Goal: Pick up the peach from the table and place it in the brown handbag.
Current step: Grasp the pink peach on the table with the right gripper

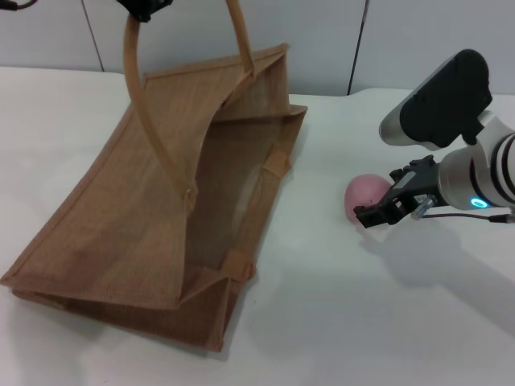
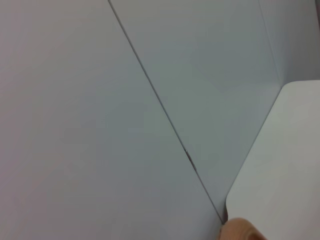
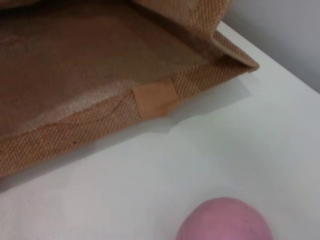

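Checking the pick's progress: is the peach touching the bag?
Apart. The head view shows bare table between the peach and the bag; the right wrist view shows that too.

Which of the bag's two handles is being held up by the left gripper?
The nearer handle, rising to the left gripper at the frame's top; the strap behind it is the same handle's other end, on the bag's raised upper side.

My right arm comes in from the right edge of the head view, its grey and black forearm slanting down toward the middle, a blue-green ring lit on the wrist. My right gripper point(image 1: 376, 212) sits at centre right, low, pointing left, its dark fingers point(image 1: 368, 217) spread apart. My left gripper point(image 1: 145, 8) is a dark shape at the top edge, upper left, too cropped to read.
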{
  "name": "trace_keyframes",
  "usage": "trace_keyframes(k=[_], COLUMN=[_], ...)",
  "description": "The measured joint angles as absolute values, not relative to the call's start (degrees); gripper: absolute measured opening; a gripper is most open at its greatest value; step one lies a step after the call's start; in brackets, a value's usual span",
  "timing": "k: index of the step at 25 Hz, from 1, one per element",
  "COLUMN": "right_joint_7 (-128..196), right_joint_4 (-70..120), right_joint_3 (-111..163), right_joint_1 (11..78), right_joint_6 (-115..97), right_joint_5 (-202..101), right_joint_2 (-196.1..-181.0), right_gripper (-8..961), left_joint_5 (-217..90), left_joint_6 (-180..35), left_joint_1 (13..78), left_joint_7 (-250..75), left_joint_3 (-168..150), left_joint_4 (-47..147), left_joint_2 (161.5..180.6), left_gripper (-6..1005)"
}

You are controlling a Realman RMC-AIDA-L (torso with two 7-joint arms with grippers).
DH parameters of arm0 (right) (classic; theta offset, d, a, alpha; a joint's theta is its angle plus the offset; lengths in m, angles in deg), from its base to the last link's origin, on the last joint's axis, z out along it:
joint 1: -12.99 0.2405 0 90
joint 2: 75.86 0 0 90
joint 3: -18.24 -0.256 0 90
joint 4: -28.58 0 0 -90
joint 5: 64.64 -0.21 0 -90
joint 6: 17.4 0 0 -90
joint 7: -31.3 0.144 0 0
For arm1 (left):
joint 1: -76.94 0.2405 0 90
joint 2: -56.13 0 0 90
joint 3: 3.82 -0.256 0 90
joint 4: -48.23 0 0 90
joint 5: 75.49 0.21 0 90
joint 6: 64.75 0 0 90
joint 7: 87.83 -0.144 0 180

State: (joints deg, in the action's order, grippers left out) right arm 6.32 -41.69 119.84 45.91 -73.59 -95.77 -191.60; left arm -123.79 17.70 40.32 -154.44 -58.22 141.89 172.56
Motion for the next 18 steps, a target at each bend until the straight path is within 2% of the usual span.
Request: trace_keyframes(k=[18], right_joint_7=[5.3], right_joint_4=[-32.8], right_joint_3=[120.6], right_joint_1=[50.2], right_joint_6=[-69.3], right_joint_5=[-98.9], right_joint_2=[-191.61], right_gripper=[848], left_joint_5=[-123.6], left_joint_6=[17.7], left_joint_1=[39.7], left_joint_7=[-154.8], left_joint_3=[-58.2], left_joint_4=[141.8], left_joint_2=[172.59], left_gripper=[121])
